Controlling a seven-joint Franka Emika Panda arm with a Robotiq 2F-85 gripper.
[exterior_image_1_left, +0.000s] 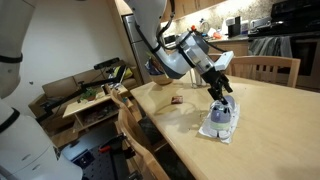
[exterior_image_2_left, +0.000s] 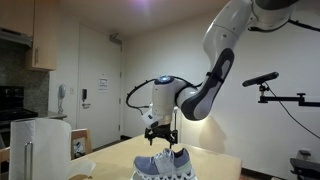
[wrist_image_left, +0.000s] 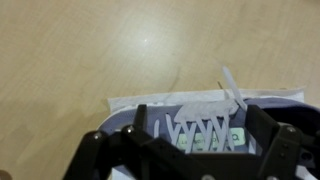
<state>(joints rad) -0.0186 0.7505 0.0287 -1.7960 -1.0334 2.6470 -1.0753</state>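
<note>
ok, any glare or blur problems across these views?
Wrist view: soft overall, pale glare patch on the table, gripper dark and blurred low in frame over the shoe. In an exterior view the ceiling light is blown out above a dim room; in both exterior views the shoe is readable.

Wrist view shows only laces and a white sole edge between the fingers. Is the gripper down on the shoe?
Observer: In an exterior view the gripper hangs open right over the shoe, fingertips level with its collar. I cannot tell if they touch.
Operator: Anything else on that table?
Observer: A small dark object lies on the table, apart from the shoe.
</note>
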